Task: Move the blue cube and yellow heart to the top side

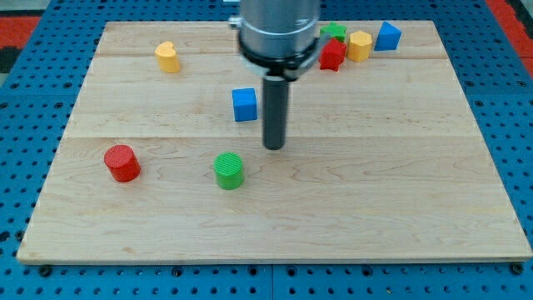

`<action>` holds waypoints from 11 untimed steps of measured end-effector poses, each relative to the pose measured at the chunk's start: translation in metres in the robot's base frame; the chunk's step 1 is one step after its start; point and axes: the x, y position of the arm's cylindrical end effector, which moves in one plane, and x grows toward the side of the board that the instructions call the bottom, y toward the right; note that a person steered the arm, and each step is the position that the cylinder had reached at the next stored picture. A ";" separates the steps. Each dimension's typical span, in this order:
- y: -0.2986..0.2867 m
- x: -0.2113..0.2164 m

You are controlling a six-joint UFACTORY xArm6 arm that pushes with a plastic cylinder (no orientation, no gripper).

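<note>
Single camera view, wooden worktop (400,192) on a blue perforated base (516,100).

The arm came in from the top centre of the frame; its grey housing (279,29) hid part of the worktop's upper edge. The tool here was a straight dark rod with nothing to spread or press together, and it pinched nothing. My tip (273,147) sat near the centre of the frame, on or just above the wood; I could not tell whether it touched.

Task items:
- blue cube (245,105): centre of the frame, slightly left of the rod and a little above my tip. A narrow strip of wood showed between cube and rod, so they were close but apart.
- yellow heart (167,57): upper left of the frame, near the worktop's top edge, well apart from my tip.

Other blocks:
- green cylinder (229,170): below and left of my tip, near but not touching.
- red cylinder (122,162): left part of the frame, lower half.
- Cluster at upper right: green block (335,32), partly hidden by a red block (332,54), shapes unclear; a yellow block (360,46) just right of those; a second blue block (387,36) at the cluster's right end.
</note>
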 end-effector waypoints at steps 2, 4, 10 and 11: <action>-0.078 -0.051; -0.064 0.005; 0.000 -0.105; -0.021 -0.161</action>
